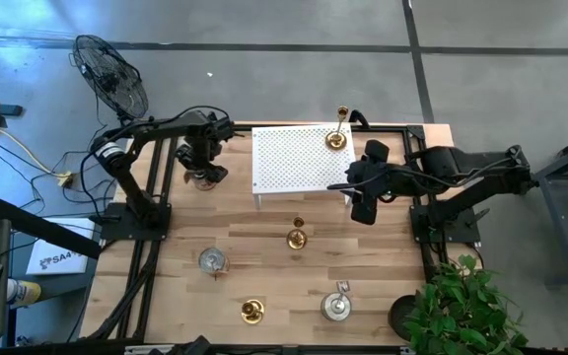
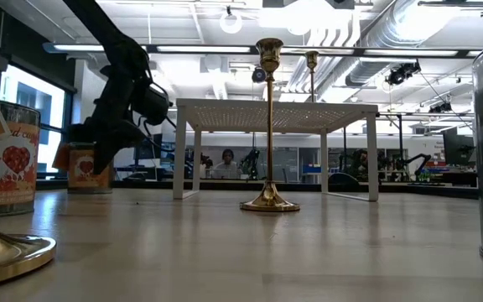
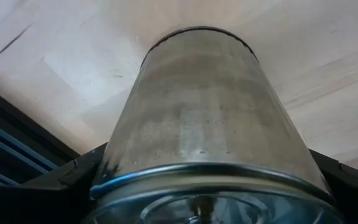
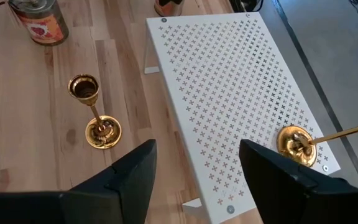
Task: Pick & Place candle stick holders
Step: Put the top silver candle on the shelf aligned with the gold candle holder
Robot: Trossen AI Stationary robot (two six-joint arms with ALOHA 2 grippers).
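Left claw gripping a tin can left of the rack

Left gripper (image 1: 203, 170) has its fingers apart around the silver tin can (image 3: 197, 124), now clamped; an off-centre squeeze could tip it. Right gripper (image 4: 194, 165) hovers open over the white rack (image 1: 299, 158), near a gold candlestick (image 1: 336, 138) it could knock.

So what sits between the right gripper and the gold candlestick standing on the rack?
Only bare white perforated rack. The right wrist view shows the right gripper open above it, the gold candlestick near the corner.
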